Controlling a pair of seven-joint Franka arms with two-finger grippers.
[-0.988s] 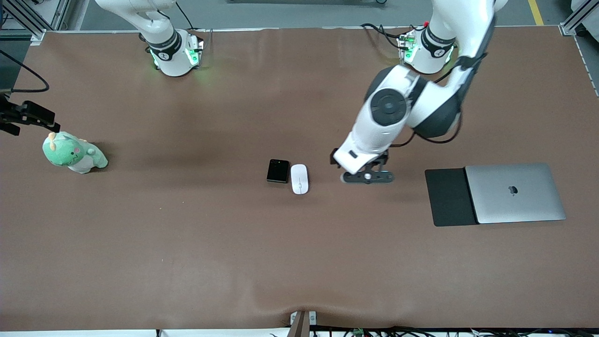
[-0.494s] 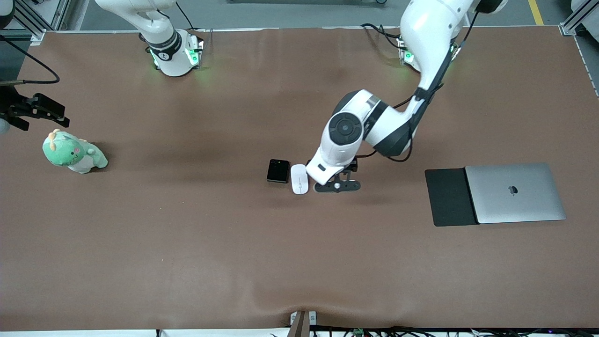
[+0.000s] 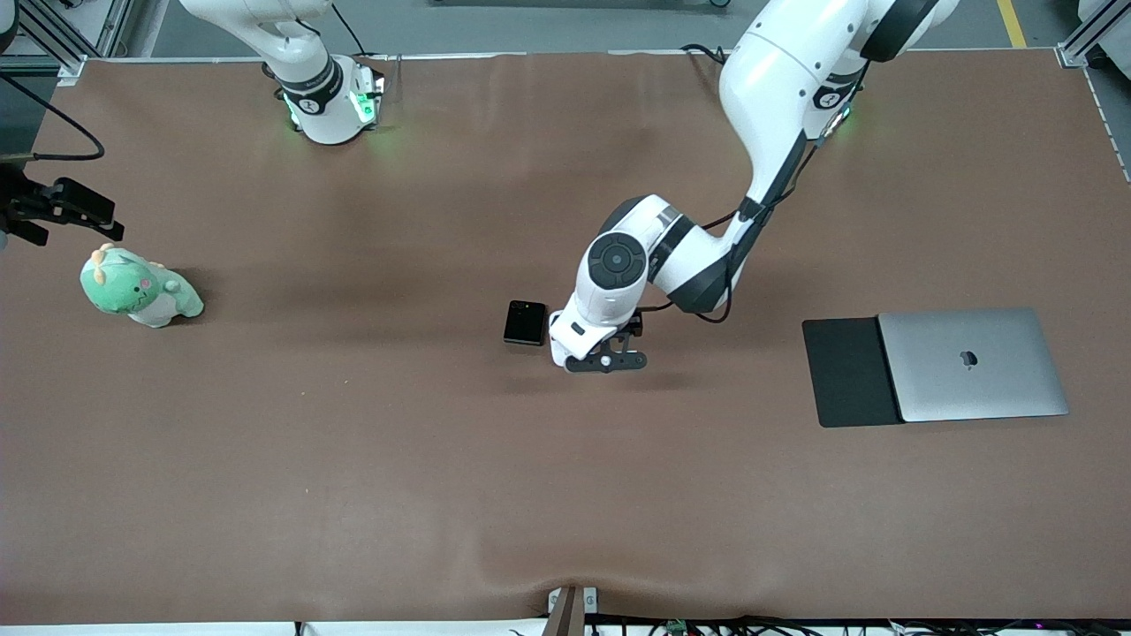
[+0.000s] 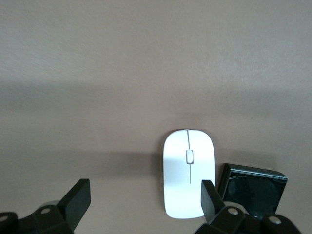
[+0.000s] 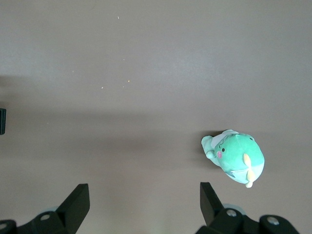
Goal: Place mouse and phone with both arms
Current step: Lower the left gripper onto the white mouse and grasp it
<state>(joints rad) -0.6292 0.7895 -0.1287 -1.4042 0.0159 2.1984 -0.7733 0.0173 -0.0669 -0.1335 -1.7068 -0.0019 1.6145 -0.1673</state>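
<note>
Reach step: my left gripper (image 4: 141,197), fingers spread, hovers over the small white oval mouse (image 4: 188,172) beside the glossy black square phone (image 3: 525,322); next, centre and descend.

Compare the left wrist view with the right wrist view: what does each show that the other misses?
Only the left wrist view shows the white mouse and the black phone lying side by side on the table, with the left gripper open above them. Only the right wrist view shows the green plush toy, with the right gripper open over bare table beside it. Both share the brown table and a pair of open jaws.
</note>
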